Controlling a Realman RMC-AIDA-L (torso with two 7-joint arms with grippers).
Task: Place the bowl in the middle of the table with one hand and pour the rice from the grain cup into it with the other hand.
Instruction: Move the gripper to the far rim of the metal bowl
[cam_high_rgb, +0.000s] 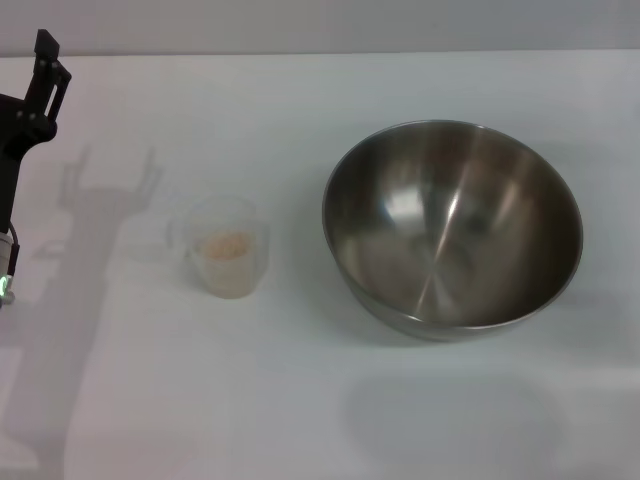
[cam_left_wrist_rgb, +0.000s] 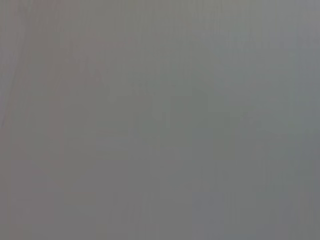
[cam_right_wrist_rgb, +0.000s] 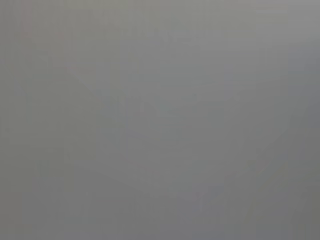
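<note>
The steel bowl (cam_high_rgb: 452, 228) stands upright and empty on the white table (cam_high_rgb: 300, 400), right of centre in the head view. The clear grain cup (cam_high_rgb: 228, 250) stands upright to its left, apart from it, with pale rice (cam_high_rgb: 226, 246) inside and its handle toward the left. My left gripper (cam_high_rgb: 45, 70) is at the far left edge, raised near the back, well away from the cup. The right gripper is out of view. Both wrist views show only plain grey.
The left arm's dark body (cam_high_rgb: 10, 180) runs down the left edge and casts a shadow on the table beside the cup. The table's back edge meets a grey wall.
</note>
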